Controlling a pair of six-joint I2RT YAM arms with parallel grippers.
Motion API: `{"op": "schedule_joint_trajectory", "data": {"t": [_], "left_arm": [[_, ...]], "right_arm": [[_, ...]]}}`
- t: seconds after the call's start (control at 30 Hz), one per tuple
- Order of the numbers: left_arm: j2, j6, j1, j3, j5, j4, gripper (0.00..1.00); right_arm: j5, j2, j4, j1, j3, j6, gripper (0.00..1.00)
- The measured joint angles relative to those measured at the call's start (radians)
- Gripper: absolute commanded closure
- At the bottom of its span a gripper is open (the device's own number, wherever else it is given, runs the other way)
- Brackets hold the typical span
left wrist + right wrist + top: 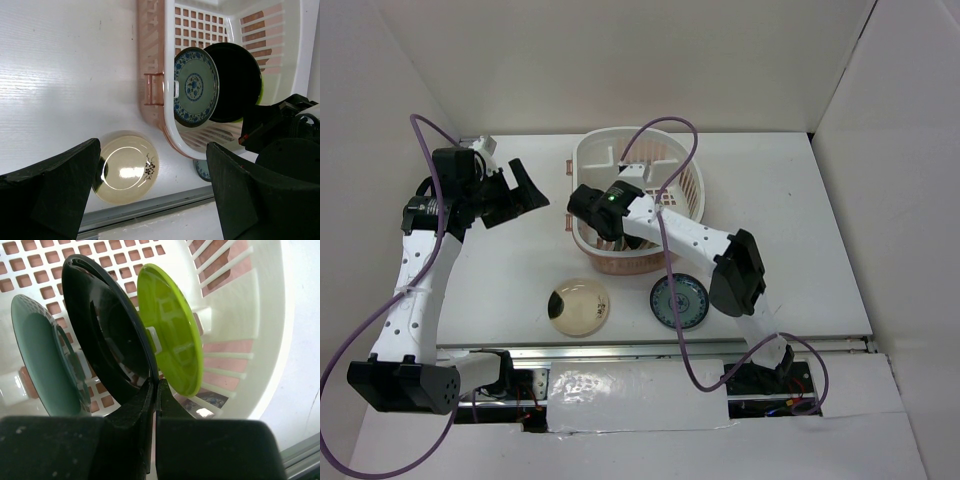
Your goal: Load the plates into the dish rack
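Plates are sitting in two places: three are standing on edge inside the dish rack (169,60), and two are lying flat on the counter (510,270) just in front of it. Inside the rack, the lime-green plate (170,335), the black plate (107,335) and a teal-blue patterned plate (196,86) are standing in a row. The black one is in the middle, and each is overlapping its neighbour in the wrist views.

The right claw (154,387) is reaching into the rack and clenching the rim of the black plate. Its two fingers are pressing almost together, with only a thin slit showing between them. In the top view the right arm is stretching over the rack's near rim and hiding most of the standing plates.

On the counter, the tan plate (579,305) with its dark patch is lying off the rack's near-left side. The second teal-blue plate (678,301) is lying off the near-right side, just beside the right arm's elbow. These two are lying apart from each other.

The left claw (517,197) is hovering to the left of the rack, apart from it. It is released, its jaws spreading wide and gripping nothing.
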Motion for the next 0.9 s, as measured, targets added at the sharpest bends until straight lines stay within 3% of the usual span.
{"op": "schedule_joint_trajectory", "data": {"t": [0.43,0.73,0.9], "left_arm": [[0.000,0.000,0.000,0.015,0.000,-0.002,0.01],[0.000,0.000,0.000,0.015,0.000,-0.002,0.01],[0.000,0.000,0.000,0.015,0.000,-0.002,0.01]], "right_arm": [[0.009,0.031,-0.003,0.030,0.032,0.006,0.99],[-0.023,0.032,0.001,0.048,0.034,0.014,0.70],[-0.042,0.032,0.001,0.057,0.034,0.018,0.69]]}}
